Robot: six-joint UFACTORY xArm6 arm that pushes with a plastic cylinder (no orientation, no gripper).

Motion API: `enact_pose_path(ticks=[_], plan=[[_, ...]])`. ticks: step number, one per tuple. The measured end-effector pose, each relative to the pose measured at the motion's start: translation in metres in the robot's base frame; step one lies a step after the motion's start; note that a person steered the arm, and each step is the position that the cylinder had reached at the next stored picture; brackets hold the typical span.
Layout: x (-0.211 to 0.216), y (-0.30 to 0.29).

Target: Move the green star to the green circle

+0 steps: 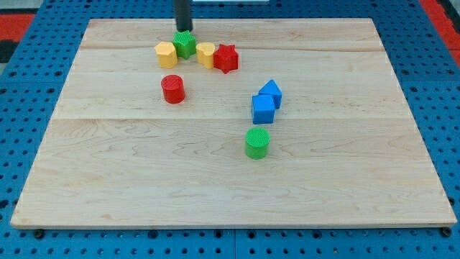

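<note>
Board (144,180): pale wooden planks with visible grain and seams, lying on a blue perforated base; the largest thing here, all blocks resting on it.
Rod: dark, straight, entering from the view's top; no claw exists on this arm, so nothing opens or grips; my tip (183,29) sits at the green star's 12 o'clock, touching or just short of it, I cannot tell which; placed there, I judge, to shove the star toward 5 o'clock.
Blue pair: blue cube (263,108) with a second blue block (271,92), shape unclear, touching at its 1 o'clock; both near the push line.
Green circle (257,142): ribbed cylinder, the goal, at 6 o'clock from the cube.
Red cylinder (172,88): alone, at 6 o'clock from the cluster.
Red star (226,57): the cluster's 3 o'clock end.
Yellow blocks: a yellow hexagon (166,54) and a rounded yellow block (206,54) flanking the star at 9 and 3.
Green star (185,43): wedged between them, well apart from its goal.
</note>
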State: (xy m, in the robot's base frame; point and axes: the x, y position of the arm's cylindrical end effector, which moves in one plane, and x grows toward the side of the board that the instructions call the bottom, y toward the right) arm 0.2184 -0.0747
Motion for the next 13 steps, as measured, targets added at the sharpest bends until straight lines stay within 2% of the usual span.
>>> enact_pose_path(ticks=[2,4,7,9,10,11,13], plan=[[0.006,0.046],[0.018,0.046],[0.05,-0.018],[0.054,-0.082],[0.071,-0.116],[0.114,-0.128],[0.18,-0.12]])
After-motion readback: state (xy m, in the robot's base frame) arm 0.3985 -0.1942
